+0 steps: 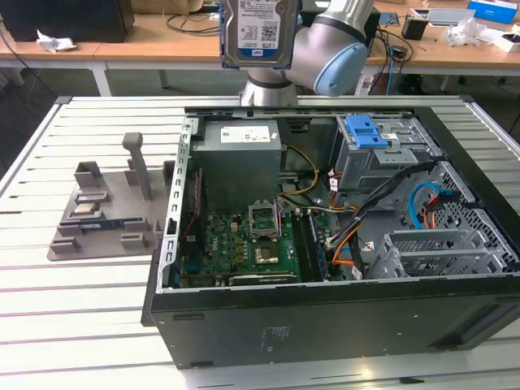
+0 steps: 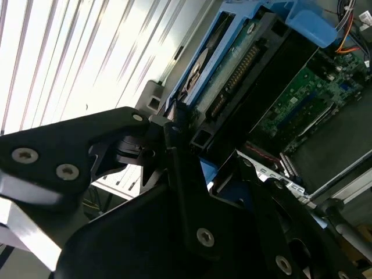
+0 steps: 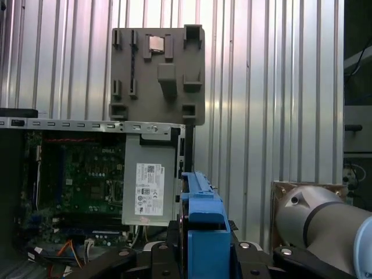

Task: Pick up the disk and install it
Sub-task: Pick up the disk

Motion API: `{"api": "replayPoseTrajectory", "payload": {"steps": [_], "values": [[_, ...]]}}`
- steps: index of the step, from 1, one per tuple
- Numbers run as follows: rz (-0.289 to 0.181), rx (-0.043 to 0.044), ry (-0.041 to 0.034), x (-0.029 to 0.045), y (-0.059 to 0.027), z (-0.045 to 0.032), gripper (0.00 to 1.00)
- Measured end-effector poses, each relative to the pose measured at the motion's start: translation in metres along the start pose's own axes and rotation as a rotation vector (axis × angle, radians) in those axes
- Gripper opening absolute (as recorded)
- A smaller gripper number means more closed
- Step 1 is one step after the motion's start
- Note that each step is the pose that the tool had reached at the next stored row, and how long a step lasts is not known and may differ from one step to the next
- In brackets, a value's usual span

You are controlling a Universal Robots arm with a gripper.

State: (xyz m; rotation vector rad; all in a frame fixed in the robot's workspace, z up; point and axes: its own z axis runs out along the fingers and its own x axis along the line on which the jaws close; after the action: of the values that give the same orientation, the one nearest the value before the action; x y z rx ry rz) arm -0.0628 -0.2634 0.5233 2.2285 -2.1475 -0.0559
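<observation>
The disk [image 1: 259, 31], silver with a blue-and-white barcode label, hangs upright high above the back edge of the open computer case [image 1: 325, 325]. In the first wrist view the disk [image 3: 203, 224] appears edge-on, with its blue carrier rail facing the camera. My gripper [image 3: 200, 247] is shut on it, one black finger on each side. In the second wrist view the disk [image 2: 232, 75] shows its connector edge and blue rails beyond the black fingers [image 2: 180, 168]. The arm's grey and blue wrist joint [image 1: 329, 53] sits just to the exterior view's right of the disk.
The case lies open on a slatted white table [image 1: 81, 325]. Inside are a green motherboard [image 1: 252, 244], a power supply [image 1: 240, 154], and a metal drive cage with a blue latch [image 1: 365, 130]. A grey moulded holder block [image 1: 106, 211] stands at the exterior view's left. Cluttered desks stand behind.
</observation>
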Motion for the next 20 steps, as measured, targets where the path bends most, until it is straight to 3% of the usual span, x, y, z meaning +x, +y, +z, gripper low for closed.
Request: {"api": "replayPoseTrajectory", "payload": {"steps": [8, 13, 18, 20], "values": [[0.0, -0.0048, -0.0001, 0.0014, -0.0372, -0.0021, 0.37], [0.0, -0.0077, -0.0003, 0.0026, -0.0669, -0.0037, 0.37], [0.0, -0.0084, -0.0003, 0.0173, -0.0678, -0.0033, 0.37], [0.0, -0.0085, -0.0004, 0.0268, -0.0679, -0.0031, 0.37]]}}
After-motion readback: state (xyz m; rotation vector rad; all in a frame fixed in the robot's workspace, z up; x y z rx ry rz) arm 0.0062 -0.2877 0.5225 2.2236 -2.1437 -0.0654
